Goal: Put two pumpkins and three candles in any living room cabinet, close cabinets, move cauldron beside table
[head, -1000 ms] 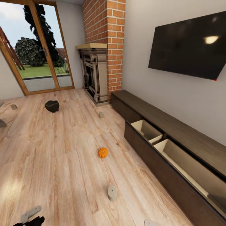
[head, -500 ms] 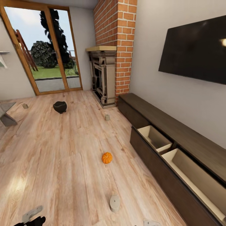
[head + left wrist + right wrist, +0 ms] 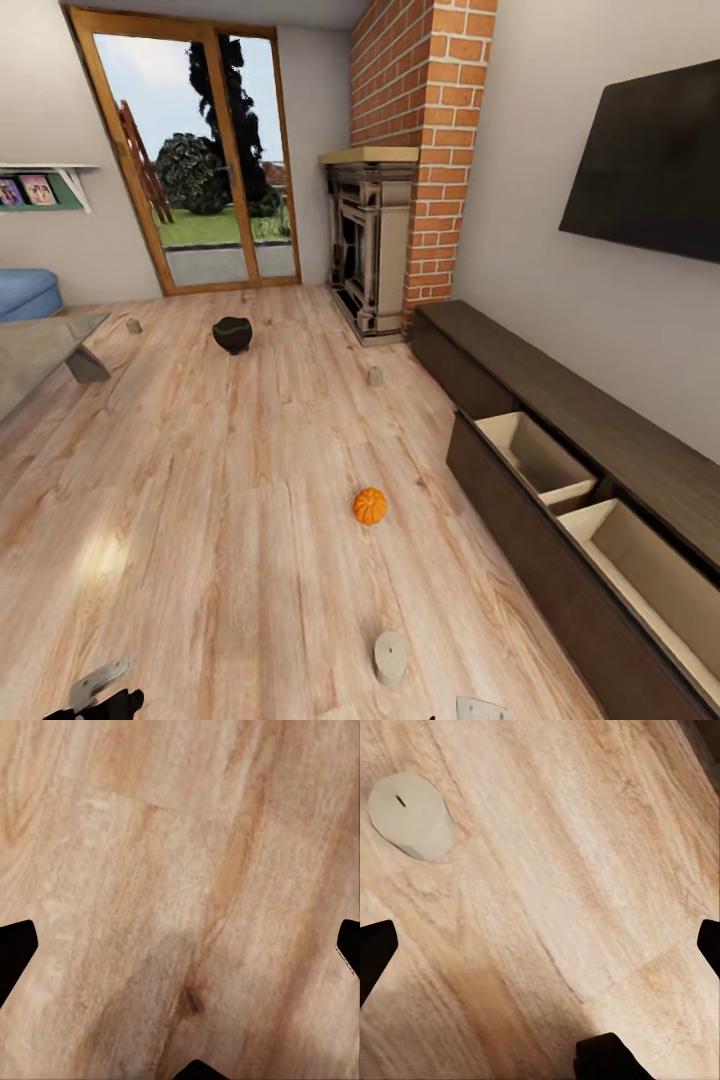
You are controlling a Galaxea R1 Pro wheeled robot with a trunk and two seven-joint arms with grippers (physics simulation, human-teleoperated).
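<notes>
You have open floor (image 3: 200,520) ahead, broken by a pumpkin (image 3: 370,506) in the middle, a candle (image 3: 390,656) nearer you, another candle (image 3: 375,376) and a pot (image 3: 232,334) farther off. Along the right wall the cabinet's (image 3: 560,400) open drawers (image 3: 535,455) jut into the room. A table (image 3: 40,350) corner intrudes at left.

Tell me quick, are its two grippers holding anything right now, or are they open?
Left gripper: open, holding nothing, over bare wood floor.
Right gripper: open, holding nothing; a candle stands on the floor off to one side.
</notes>
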